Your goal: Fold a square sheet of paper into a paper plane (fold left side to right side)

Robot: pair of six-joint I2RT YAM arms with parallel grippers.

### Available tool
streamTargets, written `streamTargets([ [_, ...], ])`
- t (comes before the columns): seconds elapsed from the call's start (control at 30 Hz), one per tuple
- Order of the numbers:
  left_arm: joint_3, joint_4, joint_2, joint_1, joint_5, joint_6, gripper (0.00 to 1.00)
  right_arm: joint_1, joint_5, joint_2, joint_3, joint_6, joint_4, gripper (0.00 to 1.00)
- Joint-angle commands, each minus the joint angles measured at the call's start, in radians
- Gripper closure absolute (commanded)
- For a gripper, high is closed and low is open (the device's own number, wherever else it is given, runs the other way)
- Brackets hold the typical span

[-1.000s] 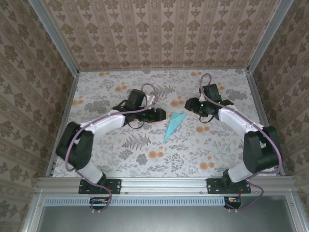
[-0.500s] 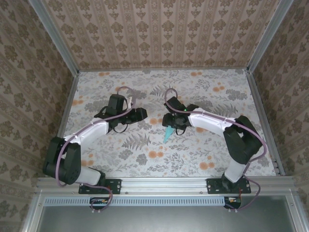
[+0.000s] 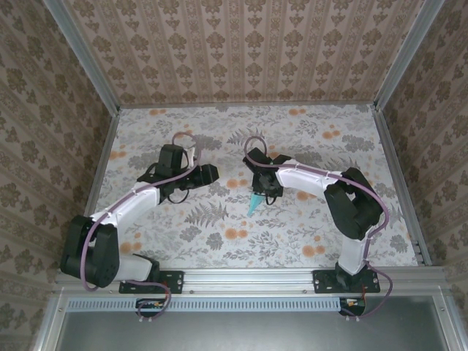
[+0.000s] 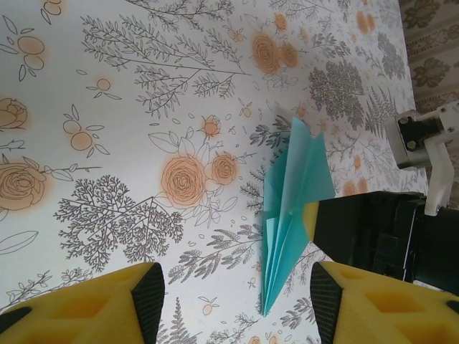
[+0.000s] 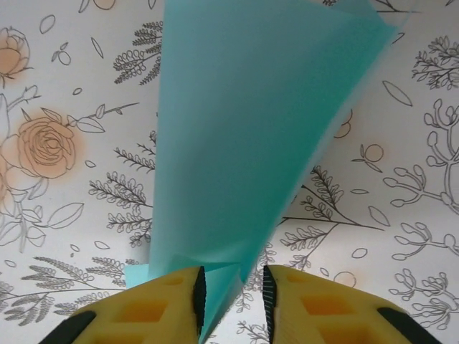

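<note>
On the floral table (image 3: 314, 219), the slim light-turquoise folded paper plane (image 3: 254, 204), tip toward 7 o'clock, is about to be pinched by the narrow right gripper (image 5: 231, 287), the left gripper (image 4: 237, 290) wide at 9 o'clock; a shallow pinch may slip.

- A robot test cell in a lab-like setup.
- Wallpaper-patterned panels (image 3: 241, 51) box in a floral tabletop (image 3: 307, 219).
- Aluminium frame posts (image 3: 82, 57) at the corners; arm bases (image 3: 150, 276) bolted to a metal rail (image 3: 248, 278).
</note>
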Motion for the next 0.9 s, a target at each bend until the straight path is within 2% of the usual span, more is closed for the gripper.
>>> streamTargets([
  [0.0,-0.007,-0.015,-0.021,0.007,-0.005,0.028,0.4,0.005,0.04,-0.057,-0.016,0.003,-0.056,0.77],
  [0.1,-0.006,-0.015,-0.02,0.01,-0.006,0.027,0.41,0.004,0.034,-0.098,-0.048,-0.005,-0.043,0.9],
  [0.13,-0.006,-0.017,-0.021,0.011,-0.006,0.028,0.4,0.001,0.018,-0.116,-0.061,-0.008,-0.025,0.99],
  [0.27,0.014,-0.037,-0.029,0.018,-0.01,0.039,0.4,0.004,-0.061,-0.208,-0.07,-0.072,0.06,1.0],
  [0.47,0.043,-0.081,-0.052,0.052,-0.028,0.067,0.4,0.003,-0.271,-0.303,-0.069,-0.141,0.167,1.0],
  [0.73,0.046,-0.105,-0.065,0.077,-0.029,0.074,0.39,-0.077,-0.462,-0.227,-0.305,-0.064,0.458,1.0],
  [0.87,0.047,-0.115,-0.067,0.078,-0.022,0.073,0.39,-0.128,-0.447,-0.189,-0.367,-0.109,0.464,1.0],
])
